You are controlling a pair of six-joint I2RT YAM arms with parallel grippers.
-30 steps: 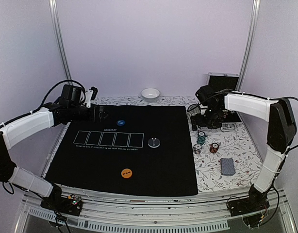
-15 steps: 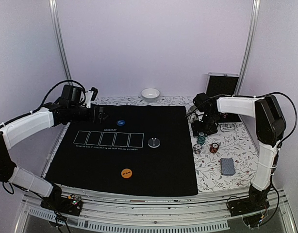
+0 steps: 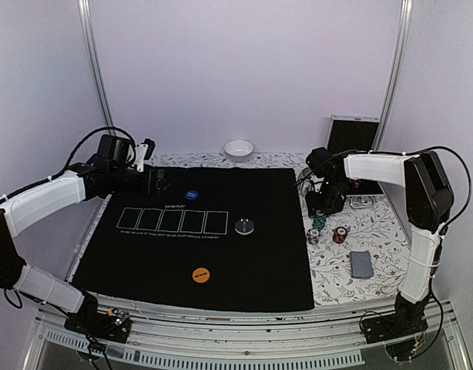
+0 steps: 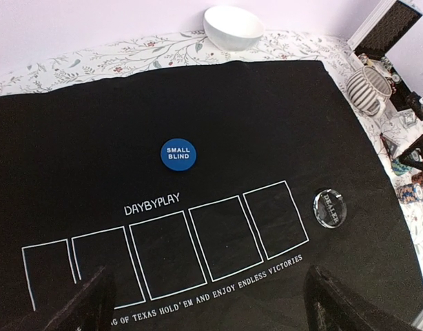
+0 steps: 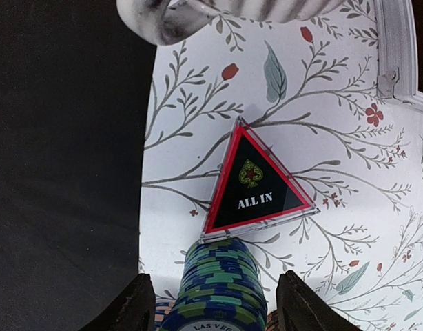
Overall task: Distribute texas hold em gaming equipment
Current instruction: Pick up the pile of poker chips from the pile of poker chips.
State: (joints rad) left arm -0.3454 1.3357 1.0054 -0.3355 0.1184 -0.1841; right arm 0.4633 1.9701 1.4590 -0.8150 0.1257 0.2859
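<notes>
Narrowing since a second ago, the right gripper [image 5: 215, 303] straddles the green chip stack [image 5: 218, 276], not quite touching; left gripper [image 4: 208, 303] gapes wide.

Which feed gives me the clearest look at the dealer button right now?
Left wrist: the dealer button lies on the black mat beside the card outlines, lettering readable. Top external shows only a small grey disc. Right wrist does not show it.

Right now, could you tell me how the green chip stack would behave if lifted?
The green chip stack is tall, narrow and made of loose discs, so it would probably shear or topple if pushed. Its smooth edges may slip unless squeezed squarely.
</notes>
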